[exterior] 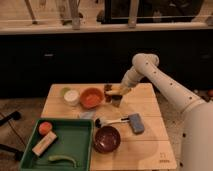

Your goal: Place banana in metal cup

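Observation:
My gripper [118, 93] hangs at the back middle of the wooden table [150, 140], just right of the orange bowl [91, 97]. It is open near the banana [114, 91], a small yellow piece that sticks out to the left at its tip. Directly under the gripper stands the small grey metal cup [116, 102], partly hidden by the gripper and banana. I cannot tell whether the banana touches the cup's rim.
A small dark object [107, 88] sits behind the banana. A white round cup [71, 96] stands left of the orange bowl. In front are a dark bowl [107, 138], a brush with a blue-grey head [135, 123], and a green tray [75, 137] holding an orange ball, a block and a green pod.

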Tool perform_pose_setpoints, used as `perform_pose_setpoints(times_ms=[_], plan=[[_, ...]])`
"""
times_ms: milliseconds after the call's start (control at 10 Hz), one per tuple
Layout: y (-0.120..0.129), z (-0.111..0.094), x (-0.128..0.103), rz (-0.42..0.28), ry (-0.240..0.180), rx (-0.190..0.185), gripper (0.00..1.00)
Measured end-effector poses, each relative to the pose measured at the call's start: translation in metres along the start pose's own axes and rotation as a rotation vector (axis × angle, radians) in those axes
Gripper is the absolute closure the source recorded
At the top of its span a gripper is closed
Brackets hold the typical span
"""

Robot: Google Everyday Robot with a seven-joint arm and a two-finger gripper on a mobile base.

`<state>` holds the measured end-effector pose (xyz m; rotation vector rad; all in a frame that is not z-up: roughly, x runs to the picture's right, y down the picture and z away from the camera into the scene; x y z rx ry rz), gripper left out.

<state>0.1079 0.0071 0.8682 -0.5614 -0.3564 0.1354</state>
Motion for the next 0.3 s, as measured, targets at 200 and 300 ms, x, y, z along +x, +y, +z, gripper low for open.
perform_pose_setpoints(times_ms=[200, 300], plan=[[-0.0002, 0.0027, -0.0040, -0.009, -0.005, -0.005, 0.20], [-0.0004, 0.0028, -0.0043, -0.011, -0.009, -0.004, 0.20]])
